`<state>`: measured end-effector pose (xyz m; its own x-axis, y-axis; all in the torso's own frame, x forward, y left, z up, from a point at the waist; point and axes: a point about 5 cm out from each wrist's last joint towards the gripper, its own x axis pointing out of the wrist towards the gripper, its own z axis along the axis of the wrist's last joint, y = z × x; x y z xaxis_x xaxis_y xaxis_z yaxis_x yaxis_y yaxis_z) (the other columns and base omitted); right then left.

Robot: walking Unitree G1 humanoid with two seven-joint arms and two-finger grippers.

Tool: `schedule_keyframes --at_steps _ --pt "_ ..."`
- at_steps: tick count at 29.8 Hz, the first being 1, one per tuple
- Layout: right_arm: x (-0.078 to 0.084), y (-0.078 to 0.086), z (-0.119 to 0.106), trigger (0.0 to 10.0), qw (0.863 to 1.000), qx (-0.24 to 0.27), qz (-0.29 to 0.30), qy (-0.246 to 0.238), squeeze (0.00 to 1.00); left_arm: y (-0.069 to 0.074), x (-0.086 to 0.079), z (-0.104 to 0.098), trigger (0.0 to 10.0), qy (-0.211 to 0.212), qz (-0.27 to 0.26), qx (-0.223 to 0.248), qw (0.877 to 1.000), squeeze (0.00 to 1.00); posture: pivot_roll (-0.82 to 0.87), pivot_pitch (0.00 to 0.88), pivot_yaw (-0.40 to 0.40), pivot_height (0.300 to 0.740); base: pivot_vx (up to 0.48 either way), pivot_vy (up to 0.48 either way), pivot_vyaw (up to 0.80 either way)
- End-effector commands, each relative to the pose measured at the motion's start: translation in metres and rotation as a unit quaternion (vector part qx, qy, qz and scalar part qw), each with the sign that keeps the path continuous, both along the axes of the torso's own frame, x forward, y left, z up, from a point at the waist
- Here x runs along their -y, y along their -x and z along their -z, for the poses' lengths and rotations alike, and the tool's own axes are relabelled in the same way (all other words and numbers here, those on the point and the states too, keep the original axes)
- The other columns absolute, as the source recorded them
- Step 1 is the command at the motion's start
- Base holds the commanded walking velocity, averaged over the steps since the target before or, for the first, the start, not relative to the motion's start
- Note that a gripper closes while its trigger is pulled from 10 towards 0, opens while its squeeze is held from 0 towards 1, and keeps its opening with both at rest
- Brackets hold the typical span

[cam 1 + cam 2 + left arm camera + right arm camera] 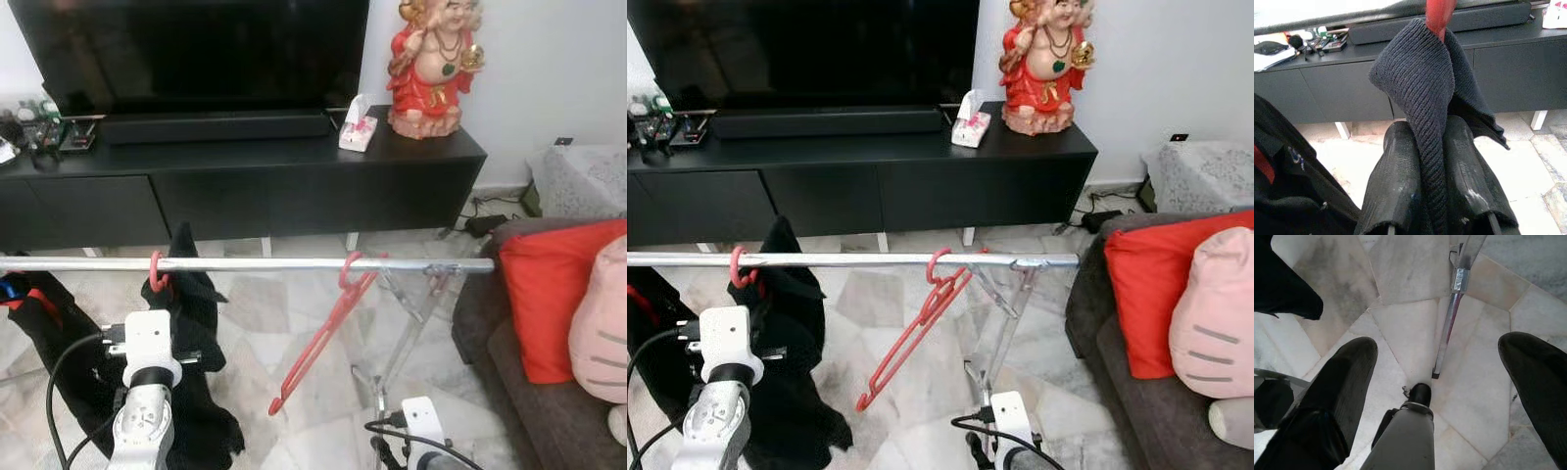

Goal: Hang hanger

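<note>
Rail: I am looking at a silver drying rail [245, 264] running left to right across the near floor, in front of a black TV cabinet [294, 186].
Empty hanger: a red hanger [323, 338] is hanging by its hook on the right part of the rail, tilting steeply down to the left, with nothing on it.
Garment hanger: a second red hook [157, 274] is sitting over the rail further left, carrying a dark knitted garment [196, 323].
Left gripper: my left gripper [1432, 181] is pinching a fold of that garment between narrow fingers, just below the red hanger neck [1440, 14].
Right gripper: my right gripper [1437, 377] is pointing down at the marble floor [1410, 333] with its jaws standing wide and holding nothing, near the rack leg [1449, 323].
Progress: I am judging both hooks to be already seated on the rail, so the hanging looks done; what is left seems to be letting go of the knit and pulling the left arm clear without dragging the hook off.
Writing: I am finding no readable brand or label; a small mark on dark cloth [1295, 156] at the left is too blurred to read.
Surroundings: a red figurine [431, 64] and a tissue box [358, 127] are standing on the cabinet; a red cushion [554, 294] is lying on the sofa at right.
</note>
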<state>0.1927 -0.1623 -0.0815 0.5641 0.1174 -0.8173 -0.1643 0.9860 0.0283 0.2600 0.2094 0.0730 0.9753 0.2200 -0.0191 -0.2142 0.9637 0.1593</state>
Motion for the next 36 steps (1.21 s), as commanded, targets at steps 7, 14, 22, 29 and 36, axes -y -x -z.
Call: schedule_keyframes --at_steps 7,14,22,29,36 --pt "0.002 0.000 0.000 10.0 1.000 -0.003 -0.006 0.006 0.00 -0.022 -0.001 -0.009 10.0 -0.021 0.010 0.000 1.000 0.00 -0.09 0.000 -0.015 0.740 0.000 0.000 0.00" --pt "0.002 0.001 0.000 10.0 1.000 -0.003 -0.007 0.008 0.00 -0.034 -0.003 -0.008 10.0 -0.029 0.008 -0.014 0.999 0.00 -0.10 0.000 -0.016 0.740 0.000 0.000 0.00" --pt "0.002 0.001 0.000 10.0 1.000 -0.004 -0.010 0.009 0.00 -0.036 -0.006 0.005 10.0 -0.033 -0.007 -0.054 0.998 0.00 -0.10 0.000 -0.015 0.740 0.000 0.000 0.00" --pt "0.002 0.001 0.001 10.0 1.000 -0.005 -0.012 0.009 0.00 -0.032 -0.005 0.015 10.0 -0.025 -0.009 -0.073 0.997 0.00 -0.10 0.000 -0.015 0.740 0.000 0.000 0.00" --pt "0.002 0.001 0.001 10.0 1.000 -0.007 -0.014 0.008 0.00 -0.021 -0.002 0.028 10.0 -0.023 -0.004 -0.102 0.994 0.00 -0.09 0.000 -0.018 0.740 0.000 0.000 0.00"
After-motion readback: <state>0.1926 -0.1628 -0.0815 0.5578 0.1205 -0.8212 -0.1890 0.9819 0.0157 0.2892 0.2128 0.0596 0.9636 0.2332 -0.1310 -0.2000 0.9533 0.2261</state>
